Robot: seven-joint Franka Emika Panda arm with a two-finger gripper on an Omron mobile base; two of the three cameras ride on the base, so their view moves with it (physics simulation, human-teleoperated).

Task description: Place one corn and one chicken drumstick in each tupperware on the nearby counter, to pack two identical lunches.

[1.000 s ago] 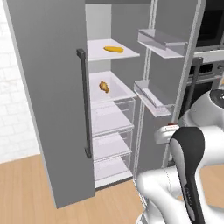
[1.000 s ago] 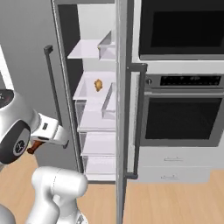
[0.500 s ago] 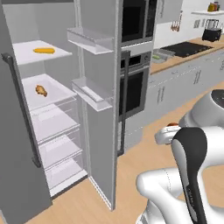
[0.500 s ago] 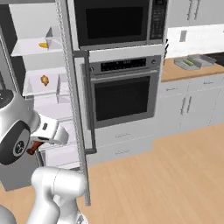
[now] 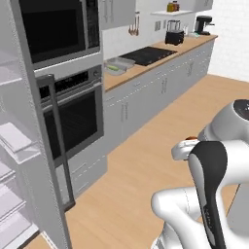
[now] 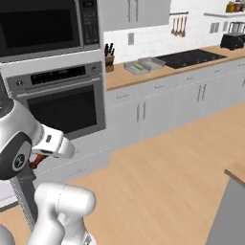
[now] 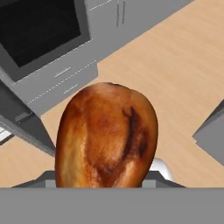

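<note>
A browned chicken drumstick [image 7: 107, 135] fills the middle of the hand view, close to the camera, with my gripper shut on it and the fingertips hidden behind it. In the right base view my gripper [image 6: 42, 154] sits low at the left by the arm's elbow, and a reddish bit of the drumstick [image 6: 36, 161] peeks out below it. Two clear tupperware boxes [image 6: 143, 64] stand on the long wooden counter [image 6: 191, 64], left of the black cooktop; one holds something green-yellow. The left base view shows the same tupperware [image 5: 116, 65] on the counter [image 5: 146, 68].
A built-in oven [image 6: 62, 103] with a microwave [image 6: 43, 26] above stands left of the counter. The open fridge door [image 5: 29, 160] is close on my left. Bare wooden floor [image 6: 172, 162] lies between me and the counter. A grey corner [image 6: 229, 206] juts in at the lower right.
The whole picture has swung right, from the open fridge to the oven and the counter, so the base has moved. The drumstick stays in my gripper.
</note>
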